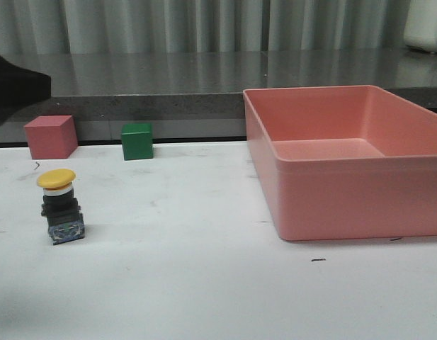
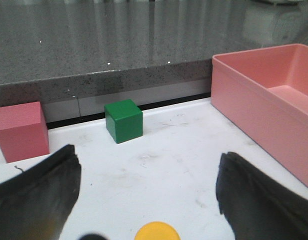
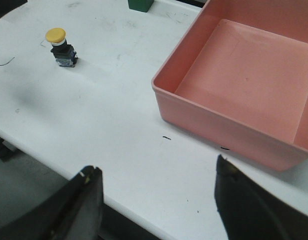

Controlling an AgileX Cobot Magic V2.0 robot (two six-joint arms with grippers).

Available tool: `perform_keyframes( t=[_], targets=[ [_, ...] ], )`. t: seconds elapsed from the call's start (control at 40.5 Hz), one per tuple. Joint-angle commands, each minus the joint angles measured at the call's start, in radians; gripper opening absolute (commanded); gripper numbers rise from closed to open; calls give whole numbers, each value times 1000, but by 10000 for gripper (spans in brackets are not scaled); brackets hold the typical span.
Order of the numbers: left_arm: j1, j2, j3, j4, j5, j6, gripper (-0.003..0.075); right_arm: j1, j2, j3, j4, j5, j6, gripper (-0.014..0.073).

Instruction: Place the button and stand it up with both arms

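The button [image 1: 60, 206] stands upright on the white table [image 1: 204, 283], apart from everything else: a yellow mushroom cap on top, a white collar under it, then a black boxy body on a bluish-clear base. In the left wrist view only the rim of its yellow cap shows, low between the two fingers [image 2: 34, 200] of the left gripper [image 2: 149, 197], which are spread wide and hold nothing. Nothing lies between those fingers and the cap.

Beyond the left fingers, toward the table's far edge, sit a pink cube [image 1: 51, 137] and a green cube [image 1: 137, 141], near each other but not touching, both well clear of the button.

The right gripper [image 3: 158, 205] has its fingers [image 3: 89, 200] wide apart and empty too. From them, the button stands well away across bare table. Closer to the right fingers is a large pink bin [image 1: 345, 159], its near wall between them and the bin's floor.
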Motion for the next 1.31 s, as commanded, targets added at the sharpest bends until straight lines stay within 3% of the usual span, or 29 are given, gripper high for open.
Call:
perform_keyframes(
  t=[0.0, 0.247, 0.37, 0.444, 1.086, 1.184, 1.283],
  targets=[
    [1, -139, -92, -8, 242, -3, 547, -7, 1, -24, 27, -57, -5, 499],
    [1, -302, -332, -21, 989, -3, 547, -7, 1, -24, 27, -57, -5, 499],
    [1, -336, -405, -60, 1244, -3, 547, -7, 1, -24, 27, -57, -5, 499],
    [1, -351, -418, -82, 1332, -3, 547, -7, 1, -24, 27, -57, -5, 499],
    [1, -375, -418, -79, 1387, -3, 545, -7, 1, -24, 27, -57, -5, 499],
    [1, -375, -418, -79, 1387, -3, 503, -7, 1, -24, 27, -57, -5, 499],
    [1, -375, -418, -79, 1387, -3, 412, -7, 1, -24, 27, -57, -5, 499]
  ],
)
